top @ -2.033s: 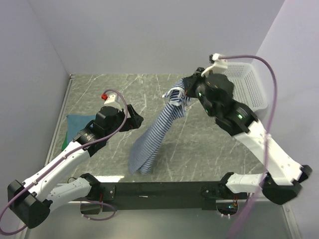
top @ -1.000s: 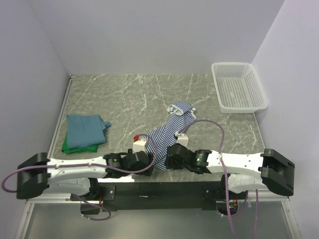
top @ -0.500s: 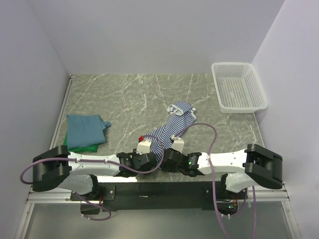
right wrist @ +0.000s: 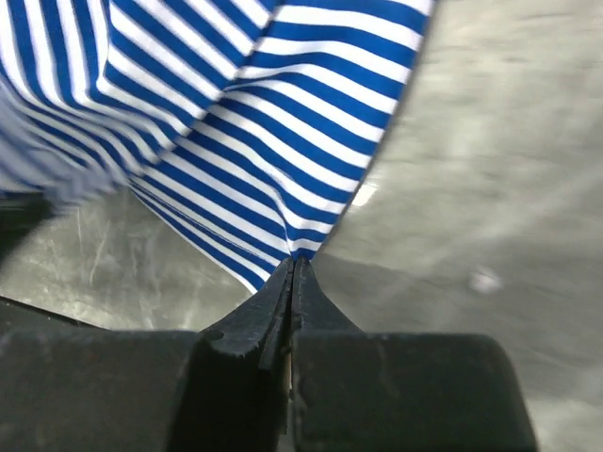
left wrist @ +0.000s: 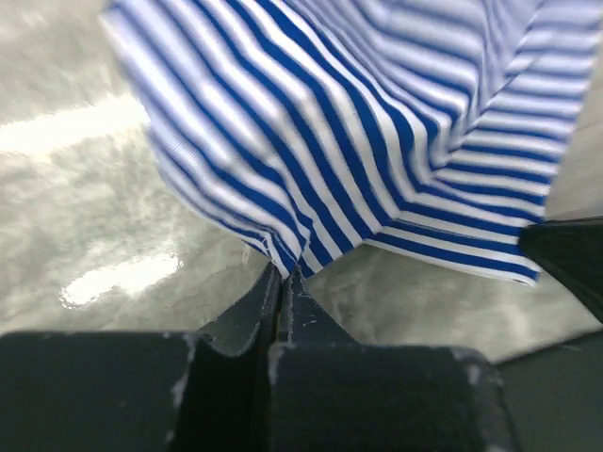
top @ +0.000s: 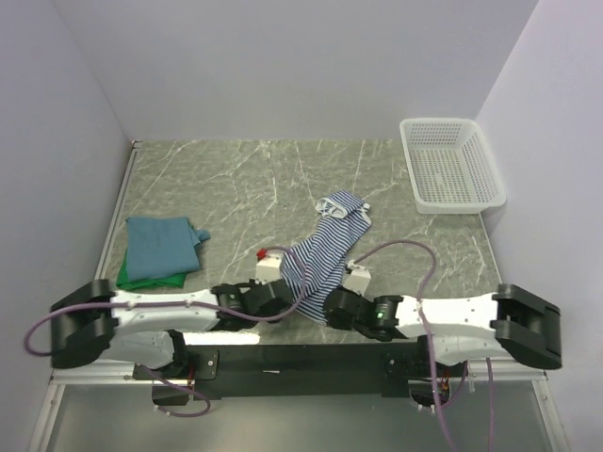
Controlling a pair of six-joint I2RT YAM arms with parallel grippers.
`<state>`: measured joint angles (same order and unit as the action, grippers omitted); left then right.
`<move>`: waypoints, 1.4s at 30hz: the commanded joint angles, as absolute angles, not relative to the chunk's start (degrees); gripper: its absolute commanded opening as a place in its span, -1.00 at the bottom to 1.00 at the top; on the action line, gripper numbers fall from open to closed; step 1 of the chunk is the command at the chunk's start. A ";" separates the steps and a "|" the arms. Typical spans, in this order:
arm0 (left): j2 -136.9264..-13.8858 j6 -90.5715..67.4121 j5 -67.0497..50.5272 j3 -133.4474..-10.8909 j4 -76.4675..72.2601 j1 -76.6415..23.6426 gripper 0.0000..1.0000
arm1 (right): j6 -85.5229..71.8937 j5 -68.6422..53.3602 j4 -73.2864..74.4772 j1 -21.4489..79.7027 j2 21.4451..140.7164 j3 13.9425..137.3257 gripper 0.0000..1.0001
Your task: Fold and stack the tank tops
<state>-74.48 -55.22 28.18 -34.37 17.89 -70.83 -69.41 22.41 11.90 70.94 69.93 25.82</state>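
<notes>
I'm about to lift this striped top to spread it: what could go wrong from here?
1. The left gripper and right gripper each pinch only the very edge of the striped tank top; a tug could pull it free.
2. Its far end lies bunched and twisted, so it may spread unevenly.
3. The left arm lies close to the teal top stacked on the green top; a wide swing might disturb them.

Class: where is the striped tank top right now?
Top view: the striped tank top lies centre-front, its near hem pinched by the left gripper and right gripper, right of the teal top.
</notes>
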 commanded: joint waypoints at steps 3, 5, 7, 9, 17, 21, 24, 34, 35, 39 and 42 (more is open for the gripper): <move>-57.26 -55.55 26.64 -35.08 17.49 -65.14 -0.99 | -72.42 29.61 23.18 69.96 57.87 24.26 -1.00; -52.84 -55.72 23.30 -33.76 16.62 -60.14 -0.99 | -72.42 31.80 28.36 68.39 51.63 24.35 -1.00; -47.39 -56.07 18.75 -31.47 14.95 -54.27 -0.99 | -71.11 32.43 30.93 66.72 47.48 24.61 -1.00; -44.14 -56.60 16.36 -29.02 14.15 -50.82 -0.99 | -69.18 32.78 34.18 63.91 41.87 25.05 -1.00; -43.15 -60.20 8.44 -20.14 8.28 -40.17 -0.99 | -63.37 31.46 39.71 54.59 32.52 26.27 -1.00; -43.33 -61.79 4.85 -15.22 5.98 -35.08 -0.99 | -63.98 34.19 44.30 54.41 31.91 29.44 -1.00; -42.46 -61.52 0.63 -13.80 3.70 -30.68 -0.99 | -62.24 32.09 42.81 54.05 30.42 32.15 -1.00; -33.84 -57.31 -0.18 -33.55 15.71 -29.79 -0.99 | -48.53 36.74 42.54 54.05 35.86 58.22 -1.00; -33.49 -56.78 -0.18 -36.27 17.21 -29.79 -0.99 | -45.56 37.26 42.37 54.05 36.82 60.88 -1.00; -32.43 -57.91 1.84 -49.97 19.51 -29.79 -0.99 | -38.86 37.88 41.66 54.14 40.07 77.30 -1.00; -31.99 -61.16 1.15 -55.17 17.15 -29.79 -0.99 | -35.25 36.83 42.10 54.05 43.50 87.05 -1.00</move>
